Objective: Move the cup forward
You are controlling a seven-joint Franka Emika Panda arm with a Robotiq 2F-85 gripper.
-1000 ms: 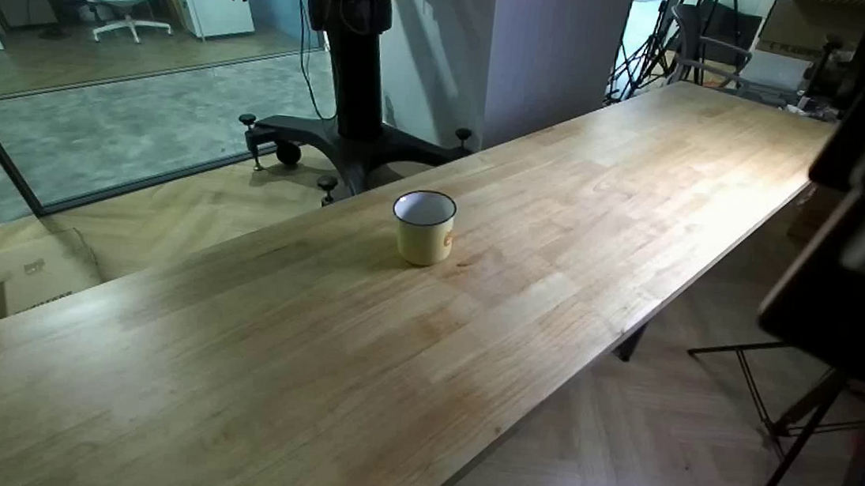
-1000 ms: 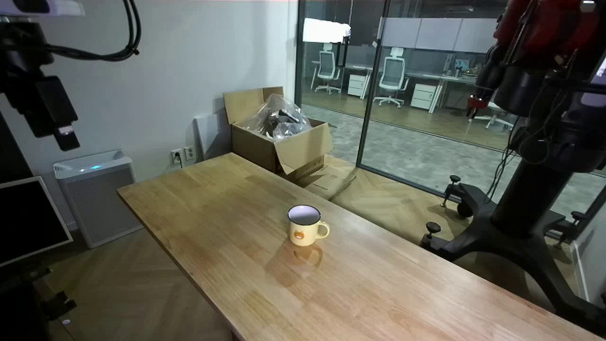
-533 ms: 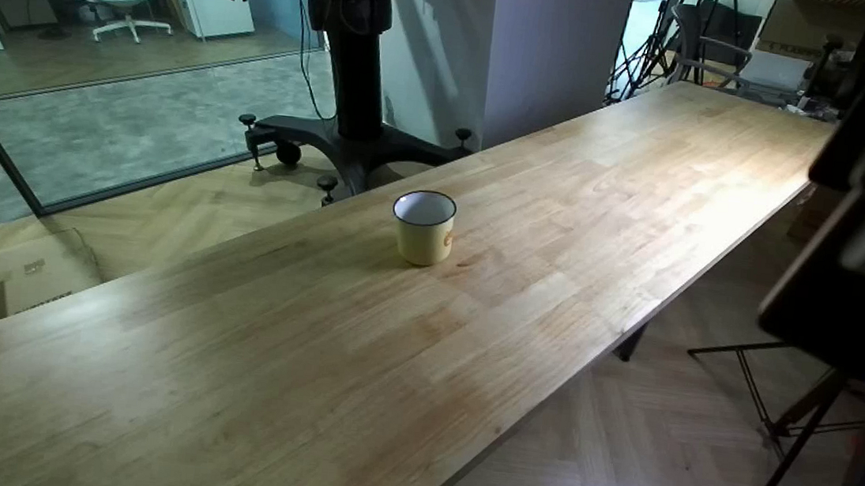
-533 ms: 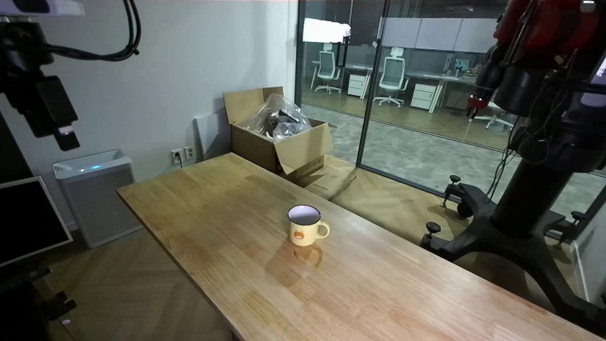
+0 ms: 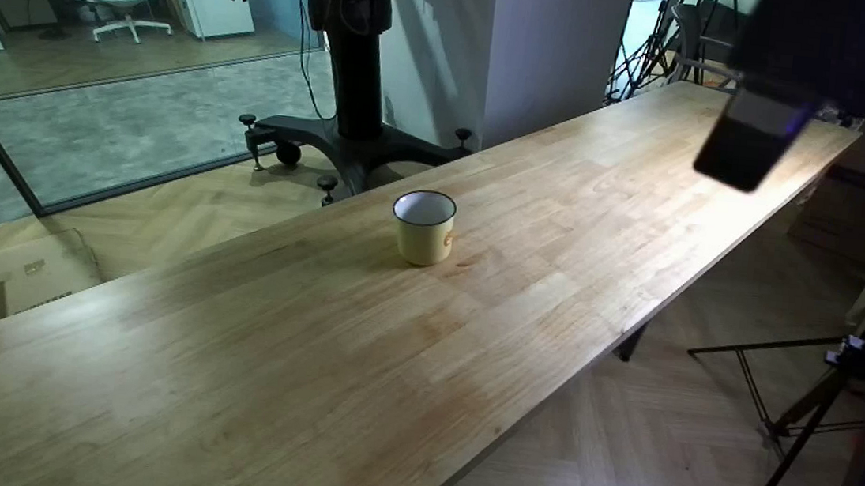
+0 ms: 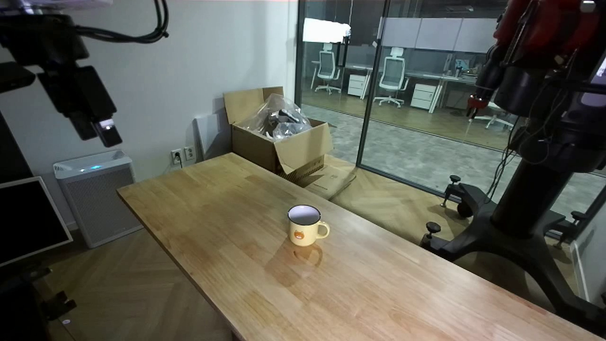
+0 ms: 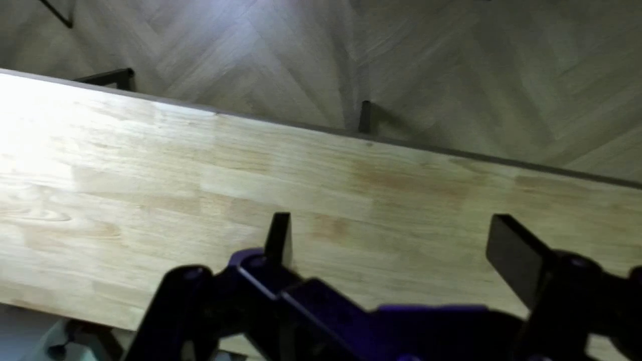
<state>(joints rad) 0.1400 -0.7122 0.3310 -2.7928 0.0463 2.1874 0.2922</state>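
The cup is small, cream-yellow with a dark rim, a greyish inside, a handle and an orange print. It stands upright on the wooden table in both exterior views, cup (image 5: pixel 424 234) and cup (image 6: pixel 303 232). It does not show in the wrist view. My gripper (image 7: pixel 392 218) is open in the wrist view, with its two black fingers wide apart and only table far below between them. In an exterior view the gripper (image 6: pixel 103 137) hangs high at the upper left, well away from the cup. A dark gripper part (image 5: pixel 748 142) also shows at the upper right.
The long wooden table (image 5: pixel 272 347) has its edge above the floor (image 7: pixel 311 65). A robot stand (image 5: pixel 358 109) with a black foot is behind the table. An open cardboard box (image 6: pixel 255 144) is at the table's far end. An air purifier (image 6: pixel 102 199) stands by the wall.
My gripper has moved further over the table side: rightward in one exterior view, and leftward and up from the right edge where the other looks. The cup has not moved.
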